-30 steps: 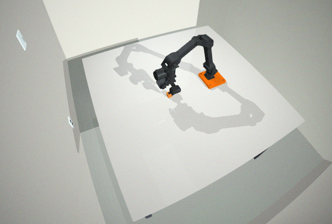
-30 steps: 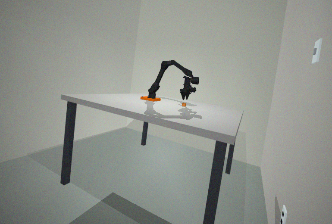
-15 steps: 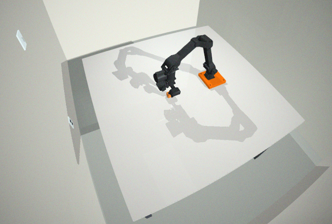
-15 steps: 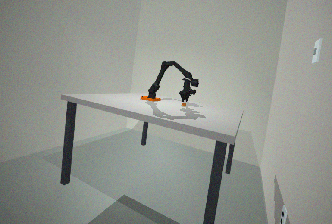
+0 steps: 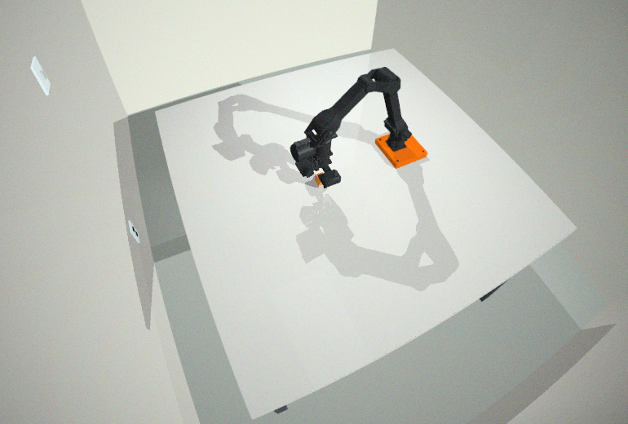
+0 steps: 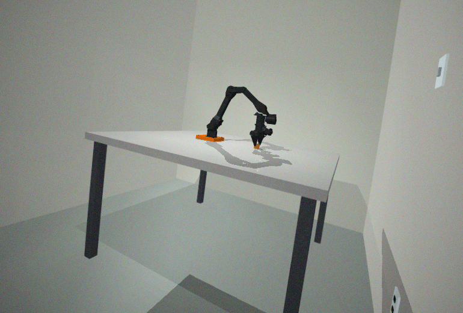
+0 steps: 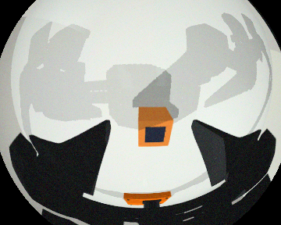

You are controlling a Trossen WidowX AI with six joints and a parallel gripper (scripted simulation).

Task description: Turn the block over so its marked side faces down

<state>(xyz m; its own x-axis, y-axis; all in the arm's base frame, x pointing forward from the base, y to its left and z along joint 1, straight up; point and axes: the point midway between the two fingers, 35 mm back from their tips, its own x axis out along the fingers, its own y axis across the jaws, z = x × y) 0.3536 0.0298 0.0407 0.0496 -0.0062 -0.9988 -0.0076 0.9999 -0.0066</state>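
Note:
The small orange block (image 5: 317, 179) (image 6: 257, 147) (image 7: 152, 119) stands on the white table (image 5: 262, 340) (image 6: 154, 142) (image 7: 119, 173). In the wrist view its marked side, with a dark blue square, faces up towards the camera. My gripper (image 5: 319, 174) (image 6: 257, 144) (image 7: 153, 124) is open and points down over the block. In the wrist view the block lies between the lines of the two fingers, with a gap on each side. In the top view a finger hides part of the block, and the mark does not show. In the exterior view the fingertips are low around the block.
The arm's orange base plate (image 5: 390, 154) (image 6: 200, 137) (image 7: 131, 197) is fixed on the table, behind the block in the top view. Arm shadows fall across the table around the block. Walls stand beyond the table's edges.

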